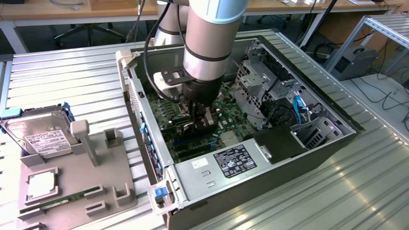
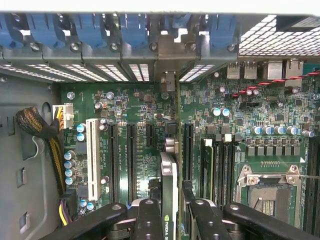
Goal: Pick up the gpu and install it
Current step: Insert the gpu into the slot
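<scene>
The jaws stand partly closed, one on each face of the gpu (image 2: 168, 192), which the gripper (image 2: 171, 220) holds edge-on and upright between its black fingers (image 2: 148, 220). In the wrist view the card runs as a thin dark strip from the fingertips toward the rear wall of the case, its silver bracket end lying at the slot openings there; it stands over the motherboard (image 2: 135, 107) among the black expansion slots, though whether it is fully seated cannot be told. A white slot (image 2: 92, 157) lies just to one side of those black slots, with a bundle of sleeved cables (image 2: 37, 127) beyond it, and an empty processor socket (image 2: 267, 192) sits on the other side of the card. In the exterior view the gripper (image 1: 198, 125) reaches straight down from the arm (image 1: 211, 38) into the open computer case (image 1: 307, 143), which lies on its side on a ribbed metal table (image 1: 64, 76). Well apart, at the exterior view's left, a grey fixture tray (image 1: 80, 191) carries a hard drive (image 1: 41, 136) and a slim green RAM stick (image 1: 54, 200).
</scene>
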Controlling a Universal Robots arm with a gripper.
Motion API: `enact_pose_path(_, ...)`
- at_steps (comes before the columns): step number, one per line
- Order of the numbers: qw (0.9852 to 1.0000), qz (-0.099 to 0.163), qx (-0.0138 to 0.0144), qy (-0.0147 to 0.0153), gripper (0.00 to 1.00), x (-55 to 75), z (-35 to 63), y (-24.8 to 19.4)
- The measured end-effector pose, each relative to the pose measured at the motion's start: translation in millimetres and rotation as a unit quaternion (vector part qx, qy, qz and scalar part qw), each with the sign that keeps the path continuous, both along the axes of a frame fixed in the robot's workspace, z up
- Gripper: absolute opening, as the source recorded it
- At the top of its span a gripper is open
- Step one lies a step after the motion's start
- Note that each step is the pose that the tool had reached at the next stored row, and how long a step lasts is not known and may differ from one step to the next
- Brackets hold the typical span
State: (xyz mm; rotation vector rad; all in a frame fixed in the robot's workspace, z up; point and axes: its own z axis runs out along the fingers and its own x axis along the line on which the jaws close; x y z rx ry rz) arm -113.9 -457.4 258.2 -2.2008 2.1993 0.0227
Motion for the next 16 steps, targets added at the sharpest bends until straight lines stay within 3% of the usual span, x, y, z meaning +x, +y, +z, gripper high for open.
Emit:
enact_pose_path(13,1.0,0.0,0.0009,0.0001,0.27,-3.3,-3.9,-0.4)
enact_pose_path(15,1.0,0.0,0.0004,0.0003,0.46,-3.0,-3.5,-0.6)
enact_pose_path(16,1.0,0.0,0.0004,0.0002,0.46,-3.0,-3.5,-0.6)
